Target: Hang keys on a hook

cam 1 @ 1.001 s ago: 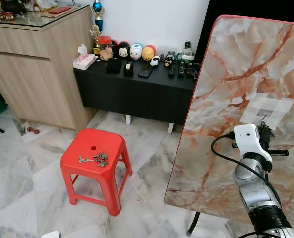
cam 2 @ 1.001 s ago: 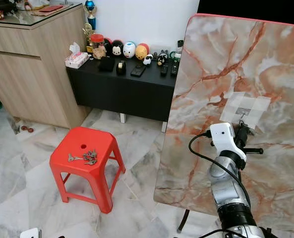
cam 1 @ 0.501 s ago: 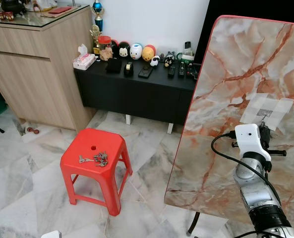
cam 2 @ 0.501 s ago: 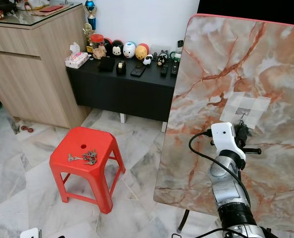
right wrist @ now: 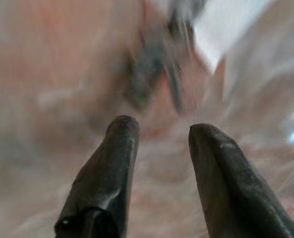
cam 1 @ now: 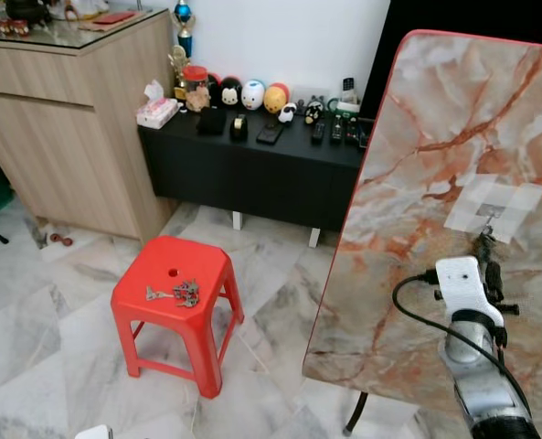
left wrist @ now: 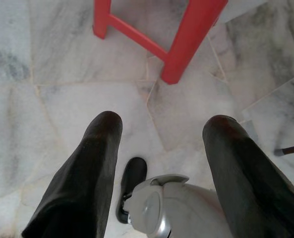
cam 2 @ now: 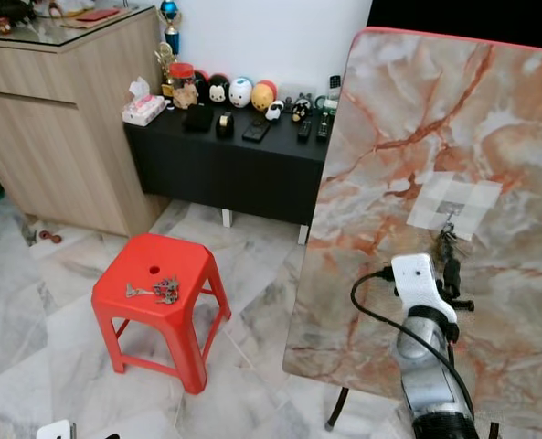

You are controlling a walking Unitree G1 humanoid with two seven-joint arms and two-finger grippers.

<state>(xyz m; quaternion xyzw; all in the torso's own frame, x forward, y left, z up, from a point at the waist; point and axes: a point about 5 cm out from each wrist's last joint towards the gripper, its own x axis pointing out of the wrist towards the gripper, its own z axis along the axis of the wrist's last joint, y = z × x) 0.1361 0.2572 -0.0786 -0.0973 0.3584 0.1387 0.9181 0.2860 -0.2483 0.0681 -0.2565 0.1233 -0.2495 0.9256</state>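
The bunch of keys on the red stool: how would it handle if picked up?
The bunch of keys would likely dangle floppily, being loose pieces splayed flat. Probably heavy for its size if metal. It could slide on the smooth red stool.

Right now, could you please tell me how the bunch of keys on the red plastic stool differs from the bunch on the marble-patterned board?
The keys on the red plastic stool lie flat and spread out; the keys on the marble-patterned board hang straight down from a taped hook. The stool bunch sits apart from both grippers; the board bunch is just above the right gripper. Both are small metal bunches.
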